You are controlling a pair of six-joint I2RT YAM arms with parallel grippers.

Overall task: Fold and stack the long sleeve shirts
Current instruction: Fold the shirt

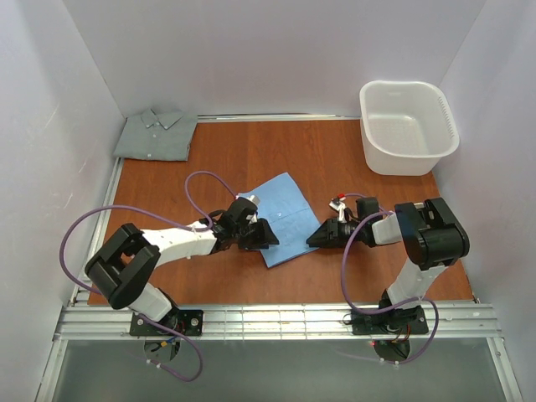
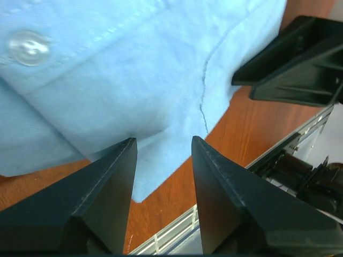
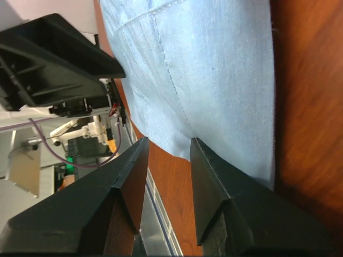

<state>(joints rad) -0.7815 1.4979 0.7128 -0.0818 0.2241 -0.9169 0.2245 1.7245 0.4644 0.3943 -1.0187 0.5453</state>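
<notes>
Two shirts: sky-blue shirt (image 1: 280,213) spread at centre, grey-green shirt (image 1: 157,134) folded far left; one white basket (image 1: 400,161) far right. Left gripper (image 1: 266,236) and right gripper (image 1: 318,238) both narrowly parted, clasping nothing, flanking the blue cloth's near end.

1 overhead view looks down; 2 wrist views closely share the blue shirt (image 1: 280,216).

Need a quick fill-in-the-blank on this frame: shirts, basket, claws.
The folded grey-green shirt lies in the far ___ corner of the table.
The white basket stands at the far ___.
The middle shirt, between the left claw and right claw, is light ___.
Both claws' jaws stand ___.
Missing words: left; right; blue; open.
</notes>
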